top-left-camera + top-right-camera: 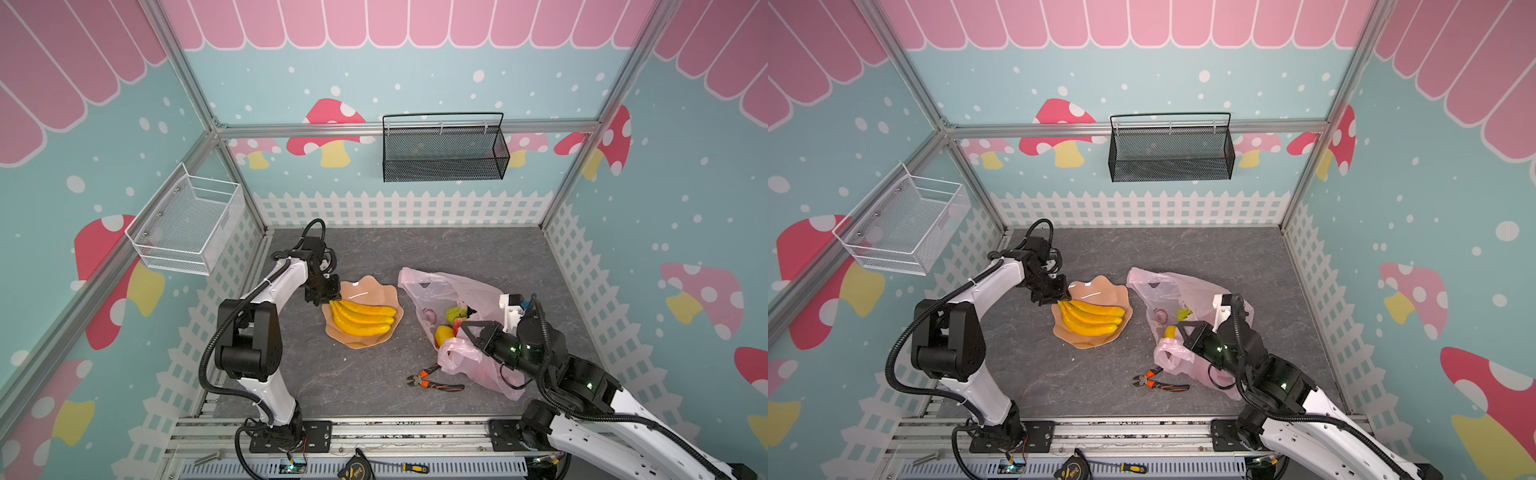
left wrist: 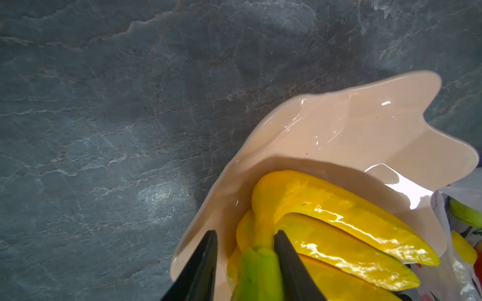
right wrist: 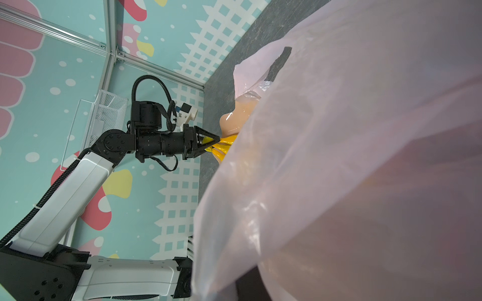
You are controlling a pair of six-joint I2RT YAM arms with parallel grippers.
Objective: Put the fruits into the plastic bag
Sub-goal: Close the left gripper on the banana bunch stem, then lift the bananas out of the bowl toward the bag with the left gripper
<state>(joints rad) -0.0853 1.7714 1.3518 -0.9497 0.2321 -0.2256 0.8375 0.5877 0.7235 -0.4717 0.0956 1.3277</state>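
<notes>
1. One glossy yellow toy banana bunch [image 1: 363,318], on one peach-coloured wavy plate [image 1: 374,289].
2. One translucent pink plastic carrier bag [image 1: 432,286], with three small fruits showing inside — one bumpy green fruit [image 1: 456,314], one yellow lemon [image 1: 444,333], one red fruit [image 1: 457,326].
3. Two wire-mesh wall baskets — one white basket [image 1: 187,226], one black basket [image 1: 444,153].
4. One pair of orange-handled pliers [image 1: 434,380].
5. One tape measure [image 1: 355,467], one screwdriver [image 1: 409,467].

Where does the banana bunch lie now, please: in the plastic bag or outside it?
Outside: the banana bunch lies on the plate, beside the plastic bag.

Wavy plate [image 1: 374,286], orange pliers [image 1: 432,380], black basket [image 1: 444,151]
</notes>
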